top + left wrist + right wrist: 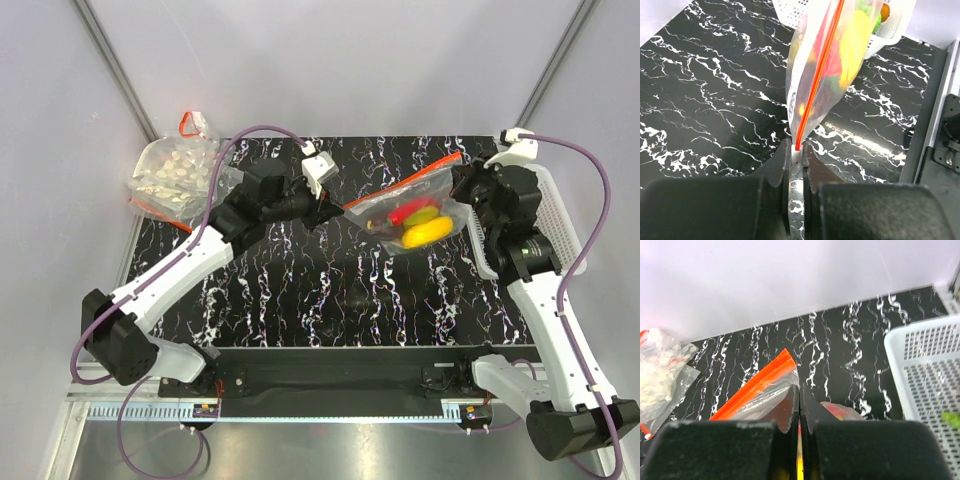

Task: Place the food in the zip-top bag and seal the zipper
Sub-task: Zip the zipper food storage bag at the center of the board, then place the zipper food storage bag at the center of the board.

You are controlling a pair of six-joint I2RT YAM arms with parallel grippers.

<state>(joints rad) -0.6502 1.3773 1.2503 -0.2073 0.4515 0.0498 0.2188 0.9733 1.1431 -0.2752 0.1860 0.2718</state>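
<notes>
Only one marking shows anywhere: a small dark print point(792, 96) on the film of the zip-top bag point(807, 65), too blurred for us to read. Several things are cut off or obscured. In the left wrist view the bag's top runs out of frame, and its contents blur into yellow, red and green patches. In the right wrist view the black bodies of the jaws hide most of the bag. We see the white basket point(565, 215) at the right edge of the table point(300, 300) only in part, and a green and orange item point(879, 11) inside it cannot be identified. A larger bag of whitish pieces point(175, 172) lies at the table's far left corner. The zip-top bag hangs stretched between both arms above the table, holding a red piece point(408, 211), a green piece point(427, 214) and a yellow piece point(425, 233). The left jaws are closed on one end of the zipper point(821, 70). The right jaws are closed on the bag's opposite corner, with the zipper's other end just beside them.
</notes>
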